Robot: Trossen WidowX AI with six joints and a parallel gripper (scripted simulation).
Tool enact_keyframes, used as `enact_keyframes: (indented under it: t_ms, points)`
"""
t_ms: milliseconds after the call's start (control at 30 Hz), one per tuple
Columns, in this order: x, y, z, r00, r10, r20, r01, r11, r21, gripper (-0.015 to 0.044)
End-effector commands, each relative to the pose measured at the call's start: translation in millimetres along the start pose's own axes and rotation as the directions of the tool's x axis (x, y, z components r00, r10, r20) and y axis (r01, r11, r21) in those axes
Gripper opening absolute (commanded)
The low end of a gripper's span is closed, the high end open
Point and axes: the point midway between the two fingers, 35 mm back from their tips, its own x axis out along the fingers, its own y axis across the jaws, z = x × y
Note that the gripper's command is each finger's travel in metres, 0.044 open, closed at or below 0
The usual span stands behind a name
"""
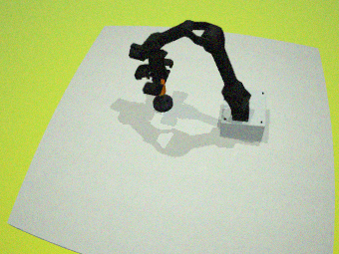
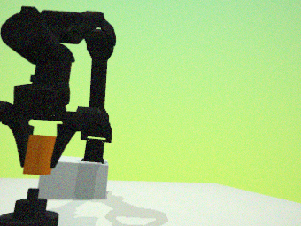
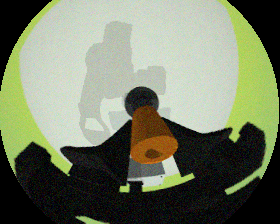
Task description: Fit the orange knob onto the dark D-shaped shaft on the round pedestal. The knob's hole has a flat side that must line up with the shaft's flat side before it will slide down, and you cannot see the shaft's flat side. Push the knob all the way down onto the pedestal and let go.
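The gripper points down and pinches the orange knob between its two fingers, one on either side of it. In the exterior view the knob leans slightly, and its lower end reaches a little past the fingertips. Below the gripper, near but apart from the knob, stands the dark round pedestal with its stepped top and the shaft rising from it. A gap shows between the knob's underside and the shaft's tip. Well apart from the gripper, the arm's pale base block sits on the white table.
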Motion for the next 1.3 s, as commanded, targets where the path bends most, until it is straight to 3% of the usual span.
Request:
enact_keyframes:
  t_ms: [0,1267]
  points:
    - [10,-1,1,1.000,0.003,0.000,-0.003,1.000,-0.003,0.0000]
    - [23,-1,-1,1.000,0.003,0.000,-0.003,1.000,0.001,0.0000]
